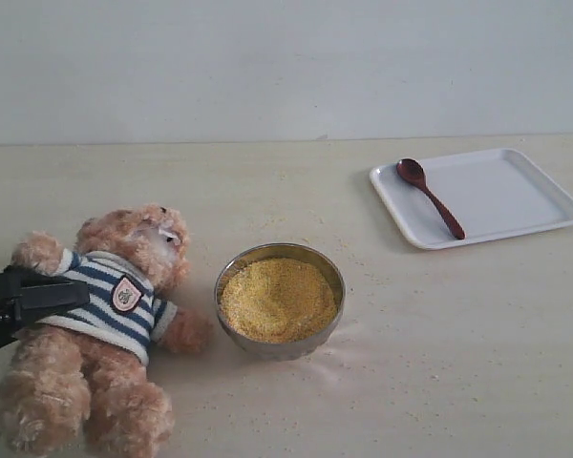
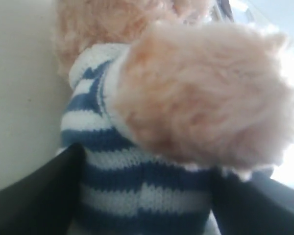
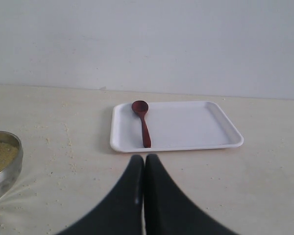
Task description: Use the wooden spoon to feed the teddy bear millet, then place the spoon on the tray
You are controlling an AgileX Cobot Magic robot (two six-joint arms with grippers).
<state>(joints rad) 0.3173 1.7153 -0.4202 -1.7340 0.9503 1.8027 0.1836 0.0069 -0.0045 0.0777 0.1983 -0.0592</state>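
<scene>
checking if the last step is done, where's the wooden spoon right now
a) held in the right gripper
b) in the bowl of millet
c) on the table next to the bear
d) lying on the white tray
D: the wooden spoon lies flat on the tray, towards the side nearer the bowl, and the right gripper is shut with nothing in it.

One teddy bear [image 1: 124,296], one bowl [image 1: 277,348], one wooden spoon [image 1: 432,200], one tray [image 1: 516,196].
</scene>
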